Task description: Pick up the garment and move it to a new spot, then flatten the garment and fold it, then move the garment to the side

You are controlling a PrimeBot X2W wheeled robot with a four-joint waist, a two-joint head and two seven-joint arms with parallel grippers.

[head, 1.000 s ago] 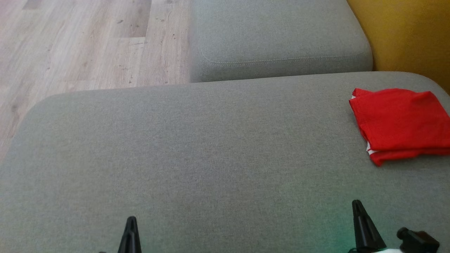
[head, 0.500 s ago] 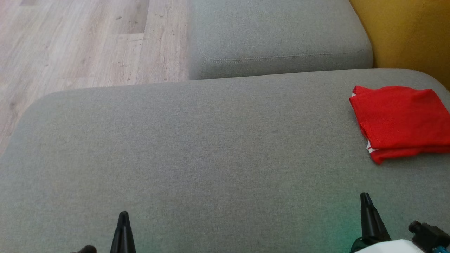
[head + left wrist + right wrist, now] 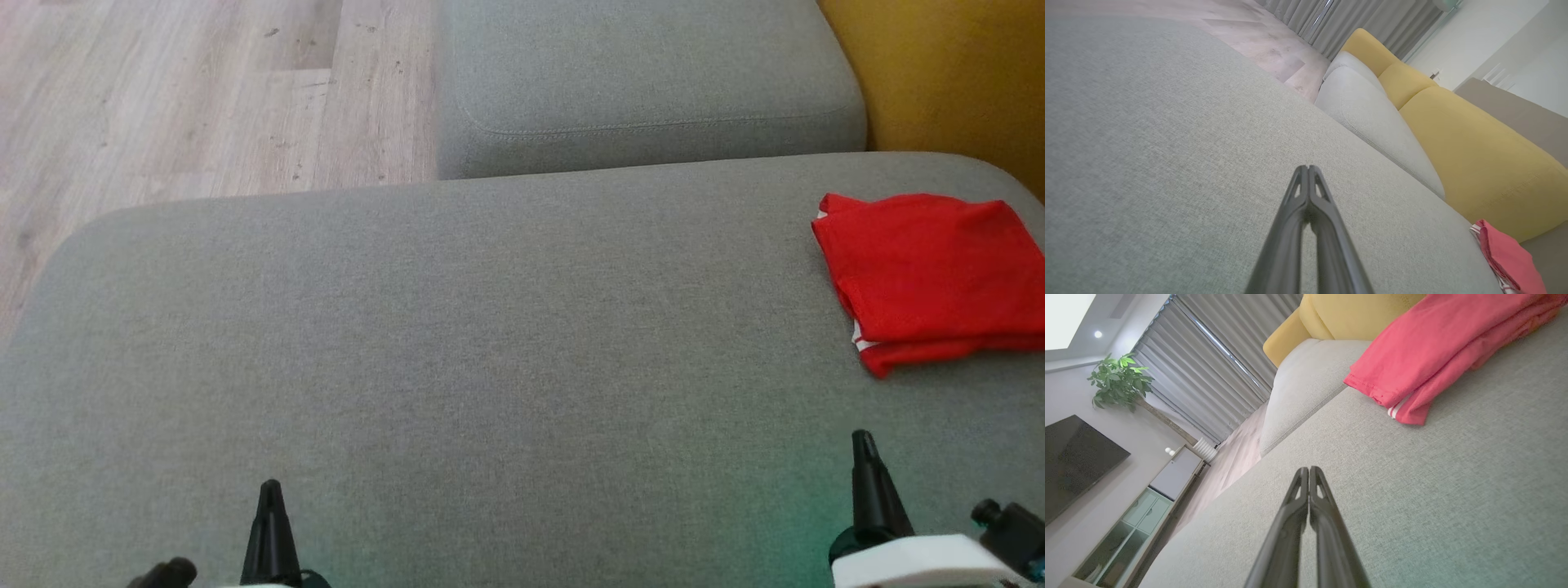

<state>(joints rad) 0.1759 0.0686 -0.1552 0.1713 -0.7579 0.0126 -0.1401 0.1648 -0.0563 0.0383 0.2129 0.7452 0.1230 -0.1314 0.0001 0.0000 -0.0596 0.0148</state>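
Note:
The red garment (image 3: 931,278) with white stripes lies folded at the right edge of the big grey cushion (image 3: 490,351). It shows again as the garment (image 3: 1437,347) in the right wrist view and the garment (image 3: 1506,257) at the left wrist view's lower right. My right gripper (image 3: 864,445) is shut and empty, a short way in front of the garment and apart from it; its tips (image 3: 1308,470) press together. My left gripper (image 3: 269,490) is shut too, far to the left over bare cushion, tips (image 3: 1307,168) touching.
A second grey cushion (image 3: 645,82) sits behind the big one. A yellow backrest (image 3: 955,82) rises at the right. Wooden floor (image 3: 204,90) lies at the far left. Curtains (image 3: 1216,363), a plant (image 3: 1120,381) and a cabinet (image 3: 1139,522) stand across the room.
The head view has shifted, so the cushions and garment sit a little higher. Both grippers reach further up into the picture, the left drifting left and the right drifting right.

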